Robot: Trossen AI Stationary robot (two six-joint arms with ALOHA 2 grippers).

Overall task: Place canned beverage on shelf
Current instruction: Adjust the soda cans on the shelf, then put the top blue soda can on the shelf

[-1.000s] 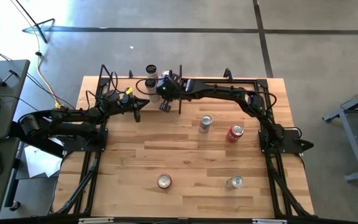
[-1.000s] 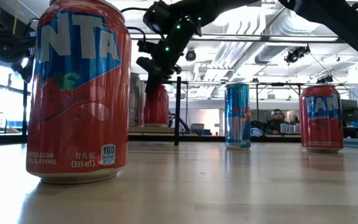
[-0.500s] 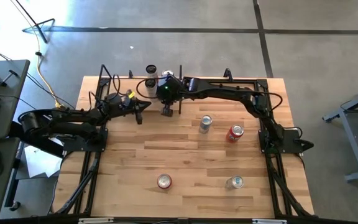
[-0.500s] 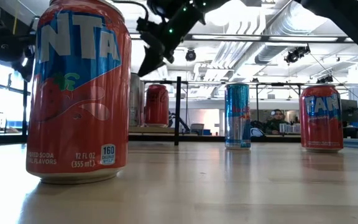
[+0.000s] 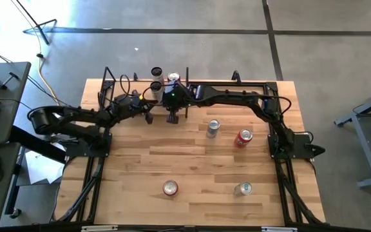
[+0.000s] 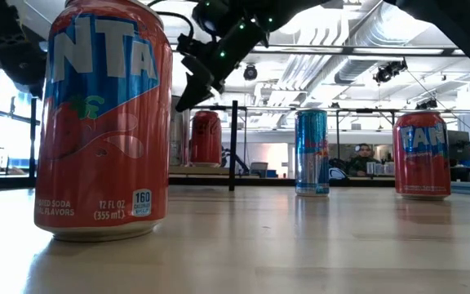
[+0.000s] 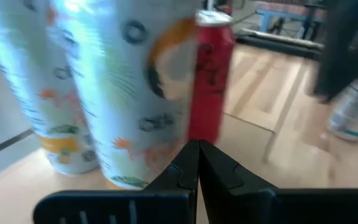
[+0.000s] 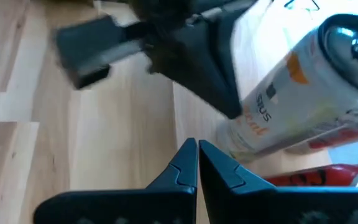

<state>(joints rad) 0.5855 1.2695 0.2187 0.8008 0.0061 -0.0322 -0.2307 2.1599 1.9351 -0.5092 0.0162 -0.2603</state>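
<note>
Running left-right along the table's far edge, the shelf (image 5: 148, 82) faces both closed, empty end effectors (image 5: 172, 117).

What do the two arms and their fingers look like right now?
Both arms are dark, jointed links with black cables looped alongside. The left arm has a yellow patch near its wrist; the right arm shows a green light there. Each ends in black, tapered fingers.

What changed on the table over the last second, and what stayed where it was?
The left gripper swung in toward the shelf, next to the right gripper, which drew back from the shelf cans and rose. Both are shut, holding nothing. The four cans on the table did not move.
</note>
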